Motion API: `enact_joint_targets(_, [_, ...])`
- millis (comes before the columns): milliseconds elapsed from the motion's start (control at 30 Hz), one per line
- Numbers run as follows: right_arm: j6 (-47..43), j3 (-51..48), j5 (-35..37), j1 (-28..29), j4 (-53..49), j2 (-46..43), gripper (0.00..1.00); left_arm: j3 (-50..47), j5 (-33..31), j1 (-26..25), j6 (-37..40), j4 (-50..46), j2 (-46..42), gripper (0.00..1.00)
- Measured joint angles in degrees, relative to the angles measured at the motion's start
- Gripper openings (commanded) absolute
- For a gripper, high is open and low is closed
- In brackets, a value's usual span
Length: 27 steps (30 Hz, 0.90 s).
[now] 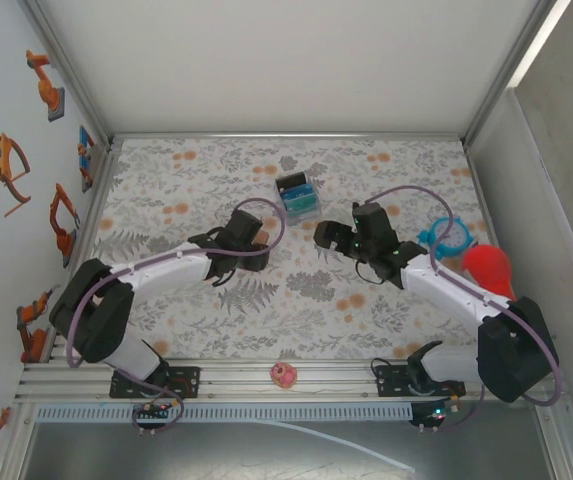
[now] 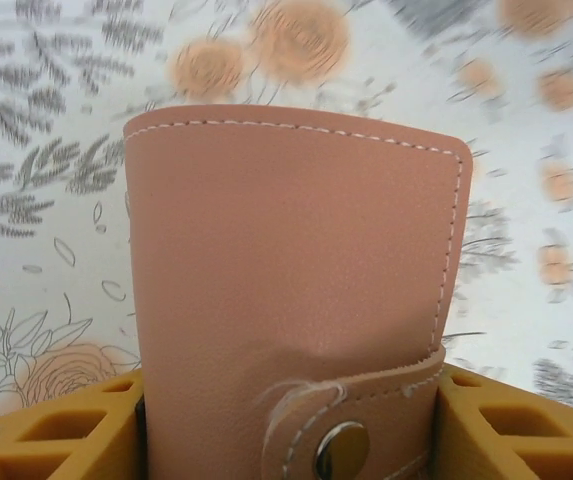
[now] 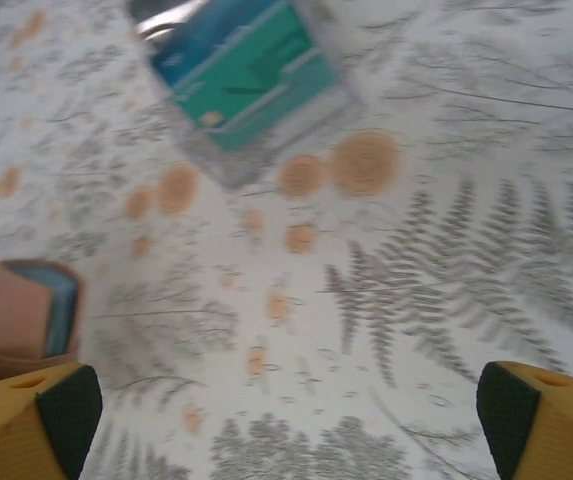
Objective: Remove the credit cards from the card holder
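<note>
The card holder (image 2: 286, 270) is a tan-brown folded wallet, closed by a strap with a metal snap (image 2: 341, 450). It stands between the yellow fingers (image 2: 76, 425) of my left gripper (image 2: 291, 420), which press on both its sides. In the top view the left gripper (image 1: 246, 236) is left of centre, with a bit of brown holder (image 1: 261, 238) at its tip. My right gripper (image 1: 326, 238) faces it a short way to the right, open and holding nothing (image 3: 288, 420). The right wrist view shows the holder (image 3: 21, 310) at the left with blue-grey at its open edge. The credit cards are hidden.
A small clear box (image 1: 297, 195) with blue and teal contents (image 3: 246, 70) lies behind the grippers. A round blue object and a red rounded object (image 1: 489, 268) sit by the right arm. A pink thing (image 1: 284, 375) rests on the front rail.
</note>
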Motion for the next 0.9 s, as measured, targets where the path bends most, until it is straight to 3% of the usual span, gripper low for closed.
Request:
enact_joint_targets(133, [0.8, -0.1, -9.0, 0.2, 7.2, 0.2, 0.87, -1.9, 2.4, -0.7, 2.9, 4.0, -5.2, 0.58])
enact_joint_targets(333, [1.8, -0.1, -16.5, 1.7, 14.9, 1.6, 0.84, -5.2, 7.8, -0.8, 5.5, 10.0, -10.4, 0.57])
enact_joint_targets(567, [2.4, 0.0, -20.1, 3.1, 19.4, 4.6, 0.81, -6.2, 13.3, -1.6, 6.6, 13.4, -11.6, 0.57])
enact_joint_targets(900, [6.2, 0.6, -23.6, 3.3, 26.2, 10.8, 0.67, -6.2, 16.3, -2.5, 7.2, 14.7, -11.6, 0.58])
